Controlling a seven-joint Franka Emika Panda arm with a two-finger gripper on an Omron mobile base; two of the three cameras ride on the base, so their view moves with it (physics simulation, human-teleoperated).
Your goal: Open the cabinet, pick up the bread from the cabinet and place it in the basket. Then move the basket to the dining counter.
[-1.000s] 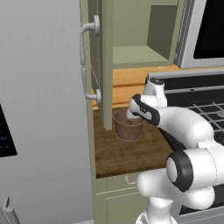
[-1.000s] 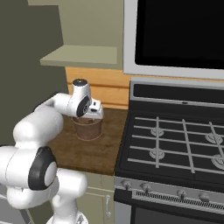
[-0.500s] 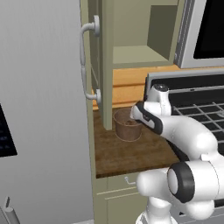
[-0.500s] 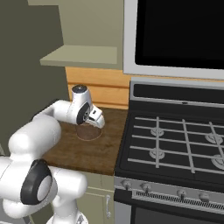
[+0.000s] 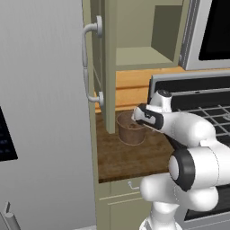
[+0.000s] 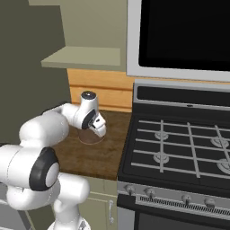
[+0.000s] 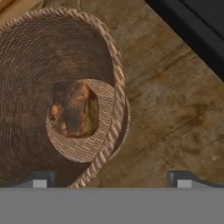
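Bread (image 7: 74, 109) on woven basket (image 7: 57, 65) floor, 9 o'clock of hand view; hand (image 7: 109, 179) spread wide, empty (straddling rim); dark wood worktop (image 7: 175, 109) beneath.

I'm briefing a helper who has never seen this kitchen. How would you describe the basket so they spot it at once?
Find the black stove; just left of it is a short dark wood worktop below the open olive cabinet. On it stands the basket, a small round brown woven cup with no handle. It is the only woven thing there, and the dark brown bread lies on its bottom.
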